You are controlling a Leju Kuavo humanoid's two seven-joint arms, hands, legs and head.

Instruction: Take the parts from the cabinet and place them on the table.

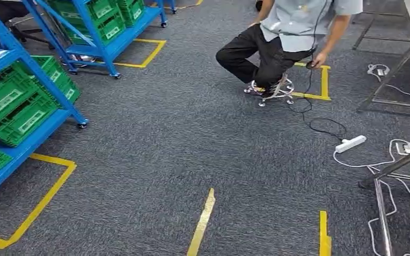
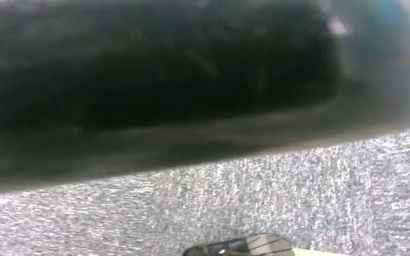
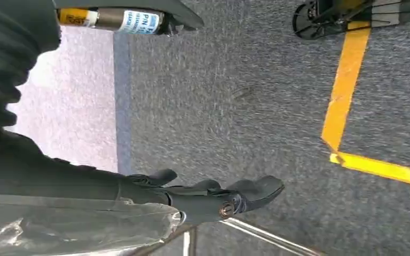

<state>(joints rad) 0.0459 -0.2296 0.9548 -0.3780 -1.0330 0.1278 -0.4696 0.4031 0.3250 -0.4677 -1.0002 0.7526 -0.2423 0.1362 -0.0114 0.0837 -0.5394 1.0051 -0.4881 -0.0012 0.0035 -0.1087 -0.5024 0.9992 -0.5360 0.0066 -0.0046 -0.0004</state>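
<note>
Head view: I'm walking; blue cabinet [image 1: 16, 106] with green bins [image 1: 10, 104] stands left of the seated person [image 1: 288, 37]. Left wrist: blurred, fingers' state unreadable. Right wrist: right hand [image 3: 203, 194] released, empty. Next, face that cabinet.

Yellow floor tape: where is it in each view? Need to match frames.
Head view: yellow floor tape in strips and box outlines across the grey carpet.
Left wrist view: a pale sliver on the carpet.
Right wrist view: a corner beyond the right hand.
Shared landmark: grey carpet.
</note>
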